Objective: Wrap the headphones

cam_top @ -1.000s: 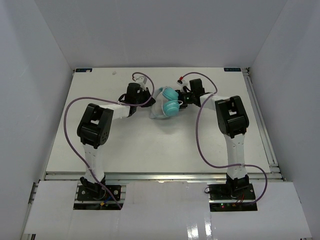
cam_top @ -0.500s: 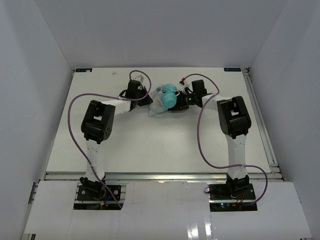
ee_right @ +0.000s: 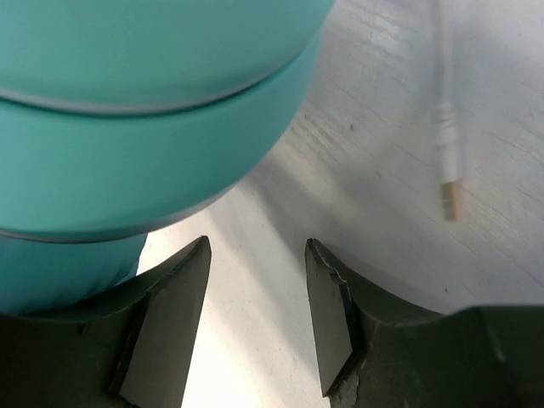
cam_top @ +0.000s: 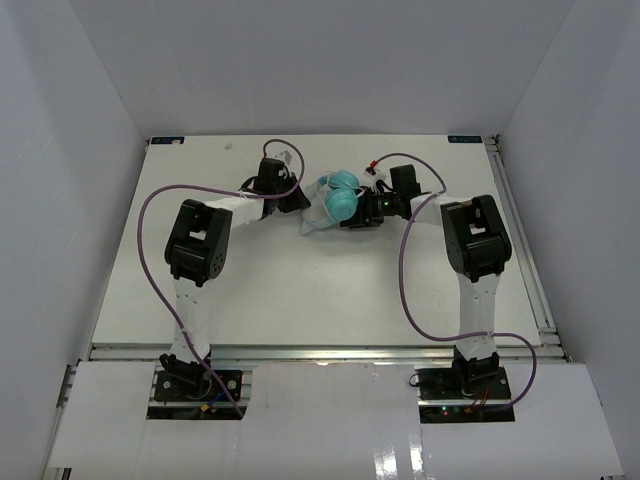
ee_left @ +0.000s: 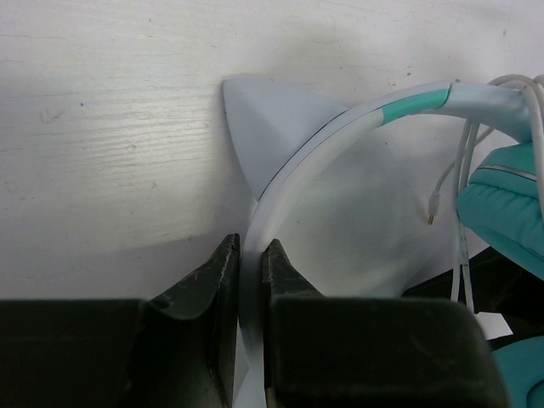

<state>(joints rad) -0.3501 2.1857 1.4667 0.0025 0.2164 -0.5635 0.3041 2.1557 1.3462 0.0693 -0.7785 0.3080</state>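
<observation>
- My left gripper [ee_left: 249, 259] is clamped on the pale headband [ee_left: 293, 174] of the headphones [cam_top: 338, 199], which lie at the far middle of the table [cam_top: 250, 290]. I treat this pinch as the anchor.
- The white cord [ee_left: 461, 221] drapes loosely over the band beside the teal ear cup [ee_right: 144, 127]. In my judgement, each turn needs tension.
- My right gripper [ee_right: 255, 255] stands parted and empty, just beside the cup. I would aim it at the plug [ee_right: 447, 157] next.

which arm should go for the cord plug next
Right, probably. The right gripper is open with nothing between its jaws, and the cord plug lies loose just ahead of it. The left gripper is shut on the headphones, so using it would mean letting them go.
</observation>
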